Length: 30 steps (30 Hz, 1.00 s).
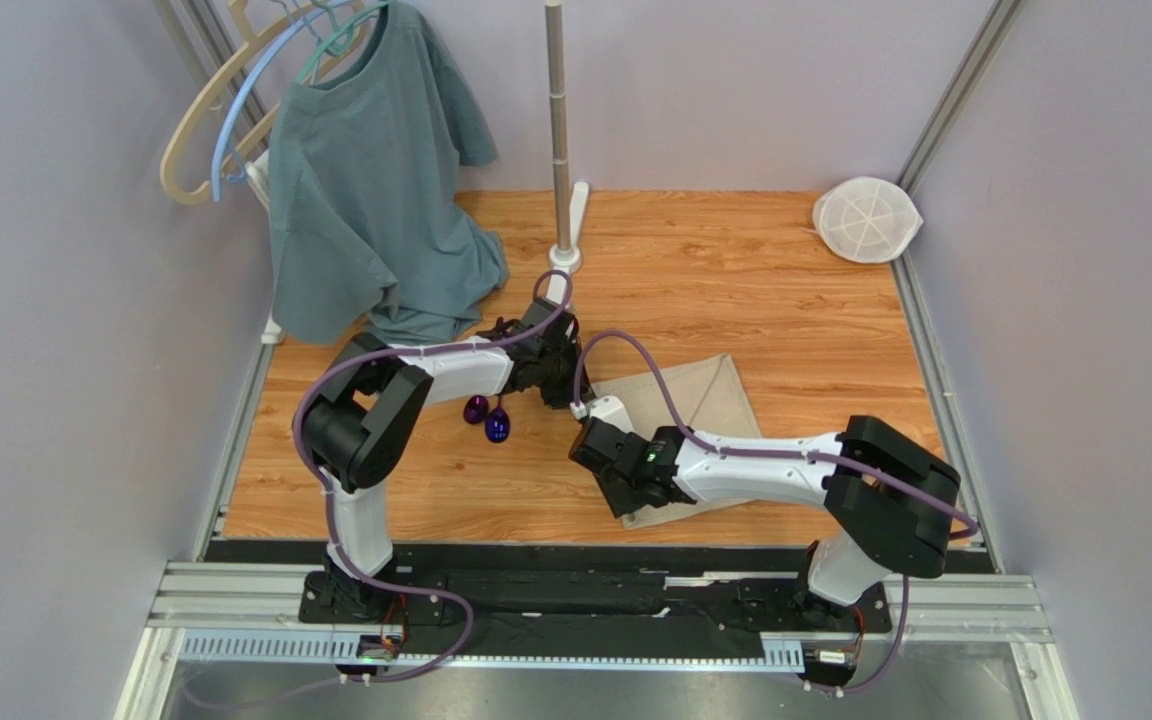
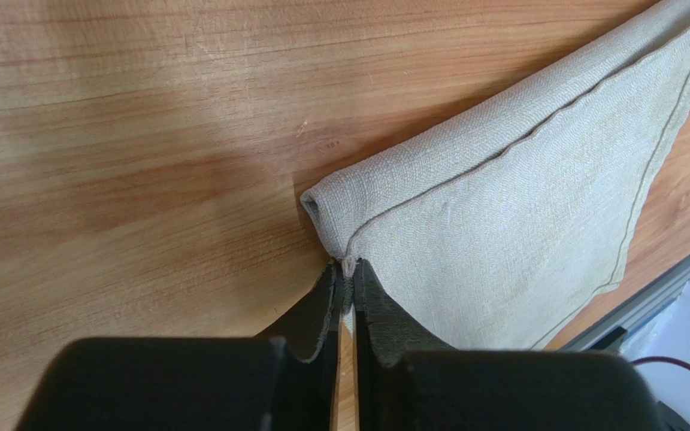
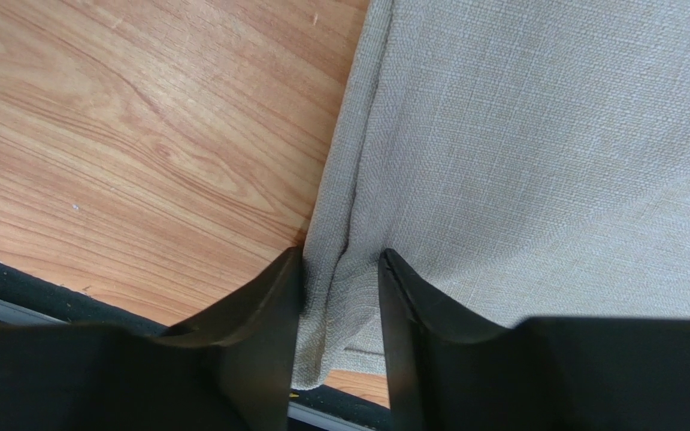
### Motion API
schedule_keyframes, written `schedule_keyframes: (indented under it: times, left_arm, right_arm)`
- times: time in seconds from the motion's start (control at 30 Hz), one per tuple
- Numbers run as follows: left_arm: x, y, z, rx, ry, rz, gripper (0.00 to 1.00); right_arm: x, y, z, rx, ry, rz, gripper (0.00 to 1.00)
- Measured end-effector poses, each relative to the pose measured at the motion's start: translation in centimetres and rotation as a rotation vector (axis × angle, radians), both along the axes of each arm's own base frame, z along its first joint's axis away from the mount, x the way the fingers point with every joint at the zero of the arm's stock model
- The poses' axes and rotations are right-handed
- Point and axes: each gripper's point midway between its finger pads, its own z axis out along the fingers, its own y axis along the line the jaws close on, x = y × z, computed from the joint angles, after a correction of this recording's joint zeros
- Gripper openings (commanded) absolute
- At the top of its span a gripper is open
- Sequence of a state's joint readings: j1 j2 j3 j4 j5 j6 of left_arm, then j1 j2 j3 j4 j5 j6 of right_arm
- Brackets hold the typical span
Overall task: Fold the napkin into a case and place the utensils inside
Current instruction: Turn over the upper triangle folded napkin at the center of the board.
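Note:
The beige napkin [image 1: 702, 398] lies on the wooden table, folded with a triangular flap on top [image 2: 520, 224]. My left gripper [image 1: 575, 393] is shut on its far-left corner, with cloth pinched between the tips [image 2: 346, 269]. My right gripper [image 1: 624, 495] sits at the napkin's near-left edge. Its jaws stand apart with the bunched edge of cloth [image 3: 520, 162] between them [image 3: 340, 269]. Two purple spoon bowls [image 1: 476, 408] [image 1: 498, 426] lie left of the napkin beside my left arm, their handles hidden under it. A case is not in view.
A grey-green T-shirt [image 1: 372, 195] hangs from hangers at the back left and drapes onto the table. A metal pole [image 1: 557, 135] stands at the back centre. A white mesh disc [image 1: 866, 219] lies in the back right corner. A black rail [image 1: 597, 563] lines the near edge.

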<state>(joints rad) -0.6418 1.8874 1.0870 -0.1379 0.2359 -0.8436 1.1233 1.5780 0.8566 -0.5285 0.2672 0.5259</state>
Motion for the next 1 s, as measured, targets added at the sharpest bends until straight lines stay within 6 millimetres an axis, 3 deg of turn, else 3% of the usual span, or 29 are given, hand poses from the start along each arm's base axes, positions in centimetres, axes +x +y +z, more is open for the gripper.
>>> schedule_keyframes:
  times: [0.2, 0.33, 0.43, 0.53, 0.7, 0.8, 1.0]
  left_arm:
    - [0.2, 0.1, 0.0, 0.003, -0.009, 0.006, 0.00]
    - [0.6, 0.5, 0.1, 0.025, -0.028, 0.016, 0.00]
    - [0.6, 2.0, 0.3, 0.070, -0.032, 0.035, 0.00]
    - [-0.2, 3.7, 1.1, 0.124, -0.025, 0.041, 0.00]
    - [-1.1, 5.3, 4.3, 0.177, -0.055, 0.021, 0.00]
    - [-0.9, 5.3, 5.3, 0.201, -0.068, 0.020, 0.00]
    - [-1.3, 4.0, 5.2, 0.317, -0.072, 0.003, 0.00]
  right_arm:
    - [0.6, 0.3, -0.2, -0.030, -0.033, -0.015, 0.00]
    - [0.8, 1.7, 0.1, -0.023, -0.058, -0.001, 0.00]
    - [0.0, 3.2, 0.2, 0.023, -0.036, 0.026, 0.00]
    - [-1.5, 5.7, 0.8, 0.160, 0.020, 0.064, 0.00]
    - [-2.7, 8.7, 3.2, 0.440, 0.095, 0.083, 0.00]
    - [-2.5, 8.9, 3.8, 0.599, 0.138, 0.053, 0.00]
    - [-2.4, 6.7, 1.9, 0.799, 0.231, -0.050, 0.00]
